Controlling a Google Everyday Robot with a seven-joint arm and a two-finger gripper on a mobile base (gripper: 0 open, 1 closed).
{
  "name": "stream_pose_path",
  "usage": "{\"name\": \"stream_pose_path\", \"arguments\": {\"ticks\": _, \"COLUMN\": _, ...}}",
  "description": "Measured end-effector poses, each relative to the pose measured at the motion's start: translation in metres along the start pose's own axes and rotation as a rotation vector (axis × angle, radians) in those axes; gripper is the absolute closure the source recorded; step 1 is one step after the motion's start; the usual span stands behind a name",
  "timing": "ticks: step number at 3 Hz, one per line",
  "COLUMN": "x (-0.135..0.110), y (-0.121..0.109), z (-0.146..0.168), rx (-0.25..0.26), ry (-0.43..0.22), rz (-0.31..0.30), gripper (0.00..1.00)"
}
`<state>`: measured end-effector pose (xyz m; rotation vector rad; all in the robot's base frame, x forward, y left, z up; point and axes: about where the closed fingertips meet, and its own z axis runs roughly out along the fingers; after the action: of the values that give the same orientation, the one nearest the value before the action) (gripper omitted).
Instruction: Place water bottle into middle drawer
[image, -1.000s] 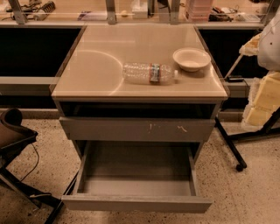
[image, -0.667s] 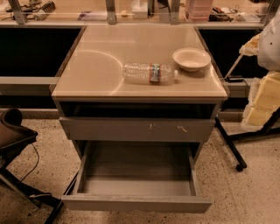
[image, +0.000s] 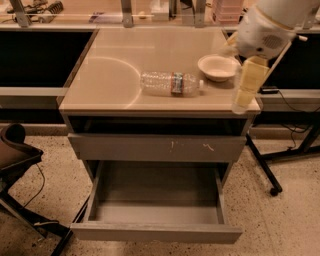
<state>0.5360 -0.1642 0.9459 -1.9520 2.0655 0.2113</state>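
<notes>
Reach step: my gripper (image: 247, 86) hangs just right of bowl (image: 218, 67), holding nothing; jaws fully open. Next: cross left past bowl, grasp bottle (image: 170, 83); drawer (image: 155, 232) already open.

A beige cabinet top (image: 115, 65) carries two things: a clear water bottle (image: 170, 83) lying on its side near the front, cap toward a white bowl (image: 218, 67) just beside it at right. The robot's gripper (image: 241, 102) hangs over the top's right front corner.

I count one bottle (image: 170, 83), one bowl (image: 218, 67), one open drawer (image: 155, 232), one scratched drawer (image: 157, 147), and one gripper (image: 242, 100) over the table (image: 110, 75) at its right edge.
</notes>
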Motion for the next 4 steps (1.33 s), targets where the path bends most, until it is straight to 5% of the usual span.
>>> {"name": "stream_pose_path", "arguments": {"ticks": 2, "x": -0.092, "y": -0.119, "z": 0.107, "rx": -0.12, "ry": -0.112, "rz": -0.1, "gripper": 0.0}}
{"name": "stream_pose_path", "arguments": {"ticks": 3, "x": -0.098, "y": -0.158, "z": 0.137, "rx": -0.095, "ry": -0.126, "rz": -0.079, "gripper": 0.0}}
{"name": "stream_pose_path", "arguments": {"ticks": 4, "x": -0.107, "y": -0.177, "z": 0.135, "rx": -0.032, "ry": -0.15, "rz": -0.085, "gripper": 0.0}}
